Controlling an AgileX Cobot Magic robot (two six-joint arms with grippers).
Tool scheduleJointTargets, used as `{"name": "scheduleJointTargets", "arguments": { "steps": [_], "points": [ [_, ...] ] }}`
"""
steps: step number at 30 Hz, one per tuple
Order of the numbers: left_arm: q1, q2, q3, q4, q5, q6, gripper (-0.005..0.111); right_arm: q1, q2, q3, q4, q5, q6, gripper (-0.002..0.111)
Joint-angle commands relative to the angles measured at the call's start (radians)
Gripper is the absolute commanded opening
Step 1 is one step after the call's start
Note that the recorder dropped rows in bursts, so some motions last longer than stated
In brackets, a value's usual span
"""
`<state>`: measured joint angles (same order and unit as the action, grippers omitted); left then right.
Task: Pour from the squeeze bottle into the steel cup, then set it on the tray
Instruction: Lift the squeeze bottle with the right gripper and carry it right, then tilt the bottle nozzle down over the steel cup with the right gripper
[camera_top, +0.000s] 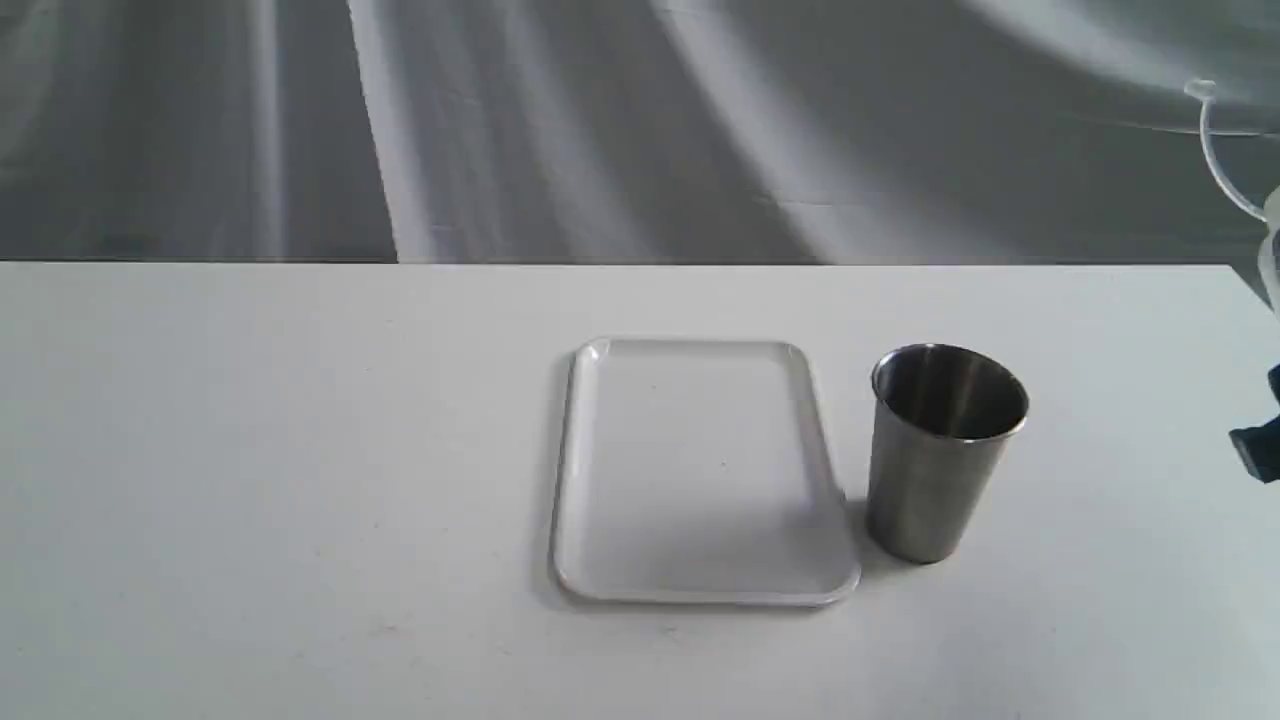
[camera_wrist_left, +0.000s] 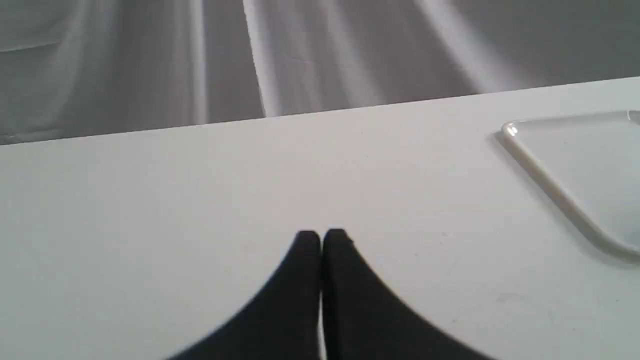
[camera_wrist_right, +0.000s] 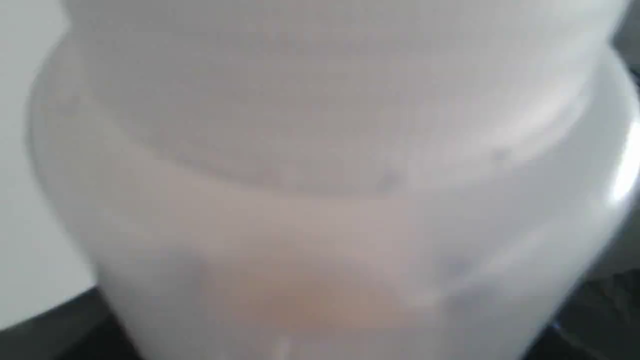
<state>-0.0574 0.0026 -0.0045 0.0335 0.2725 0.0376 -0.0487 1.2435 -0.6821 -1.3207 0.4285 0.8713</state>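
The squeeze bottle (camera_wrist_right: 320, 175) fills the right wrist view as a blurred translucent wall with an amber tint low down. Dark fingers (camera_wrist_right: 607, 305) of my right gripper flank it on both sides, shut on it. In the exterior view only its cap strap (camera_top: 1213, 160) and a sliver of the right gripper (camera_top: 1258, 445) show at the far right edge. The steel cup (camera_top: 935, 470) stands upright just right of the white tray (camera_top: 565, 480), which has nothing on it. My left gripper (camera_wrist_left: 321, 235) hovers shut over bare table, left of the tray (camera_wrist_left: 550, 170).
The white table (camera_top: 300, 500) ends at a far edge in front of a grey draped backdrop (camera_top: 600, 120). The left arm does not show in the exterior view.
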Motion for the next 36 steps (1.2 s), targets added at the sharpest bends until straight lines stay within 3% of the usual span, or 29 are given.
{"name": "scheduleJointTargets", "arguments": {
  "steps": [1,14,36],
  "points": [
    [-0.006,-0.003,0.004,-0.001,-0.007,-0.005,0.0,0.062,0.028,-0.006,-0.184,0.085,0.087,0.016],
    [-0.006,-0.003,0.004,-0.001,-0.007,-0.005,0.0,0.197,0.186,-0.09,-0.336,0.3,0.102,0.016],
    [-0.006,-0.003,0.004,-0.001,-0.007,-0.002,0.0,0.214,0.296,-0.111,-0.422,0.426,-0.004,0.016]
  ]
}}
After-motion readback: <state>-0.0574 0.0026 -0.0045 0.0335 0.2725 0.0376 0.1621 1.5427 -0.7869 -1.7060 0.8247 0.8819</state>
